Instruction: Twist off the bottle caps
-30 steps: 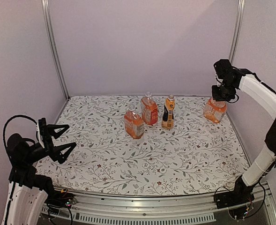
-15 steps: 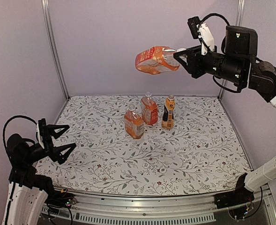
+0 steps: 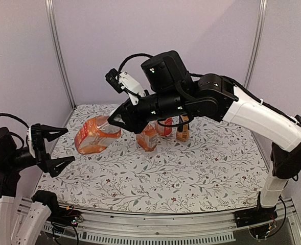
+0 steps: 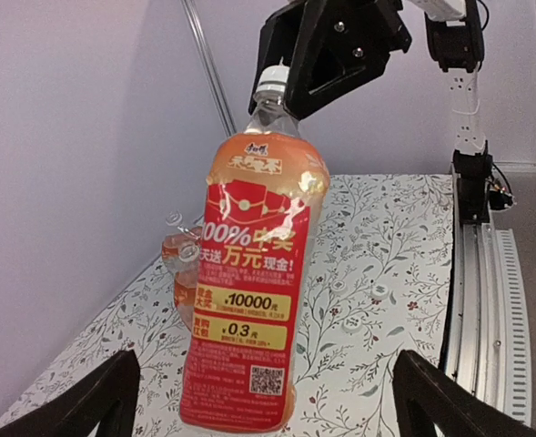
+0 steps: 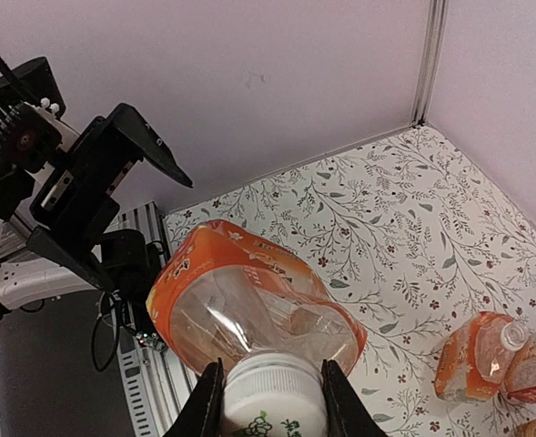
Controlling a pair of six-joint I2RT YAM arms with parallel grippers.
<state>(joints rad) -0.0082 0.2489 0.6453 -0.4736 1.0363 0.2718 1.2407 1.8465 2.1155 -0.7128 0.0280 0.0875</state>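
Note:
My right gripper (image 3: 114,120) is shut on the white cap (image 5: 272,401) of a squat orange-labelled bottle (image 3: 94,135). It holds the bottle off the table, base pointing at my left gripper (image 3: 55,148). The left gripper is open and empty, just short of the base. In the left wrist view the bottle (image 4: 254,291) fills the middle between my left fingers (image 4: 104,401), with its cap (image 4: 272,80) in the black right gripper (image 4: 331,45). Two squat bottles (image 3: 146,135) (image 3: 164,122) and the slim orange-and-black one (image 3: 183,125) stand at the back centre.
Three small round white things (image 4: 353,324), perhaps loose caps, lie on the flowered table (image 3: 201,173). Pale lilac walls and metal posts close the back and sides. The metal rail (image 3: 160,222) runs along the near edge. The right arm stretches across over the standing bottles.
The right arm took the bottle from the back right corner, lifted it high, then swung it down and left to the left gripper. The left gripper shifted slightly left.

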